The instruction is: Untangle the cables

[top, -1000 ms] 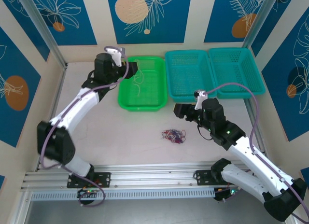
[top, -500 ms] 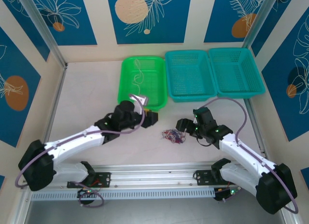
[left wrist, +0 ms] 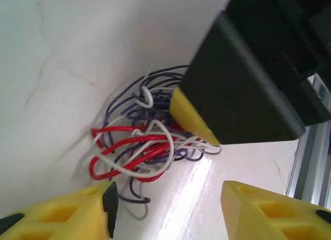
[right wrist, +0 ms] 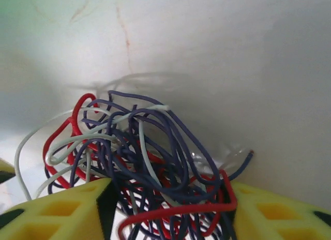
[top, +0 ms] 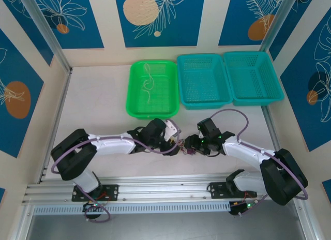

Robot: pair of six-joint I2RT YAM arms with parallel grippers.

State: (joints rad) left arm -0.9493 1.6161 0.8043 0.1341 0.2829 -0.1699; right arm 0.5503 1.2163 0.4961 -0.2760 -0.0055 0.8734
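White table [top: 98,116] — cables [left wrist: 138,147] a round, axisless knot; left gripper [left wrist: 168,206], right gripper [right wrist: 168,198] both agape.

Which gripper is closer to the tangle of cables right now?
Right. The right gripper straddles the cables, wires lying inside its open jaws; the left gripper sits just short of them, also open.

The table [top: 93,110] is viewed from high above and behind the arm bases, angled down toward the far wall. Both wrist views are taken very close and low over the table. The cables [top: 185,146] are shared by all three views. A finger [left wrist: 232,90] of the right claw [top: 191,145] is caught in the left wrist view.
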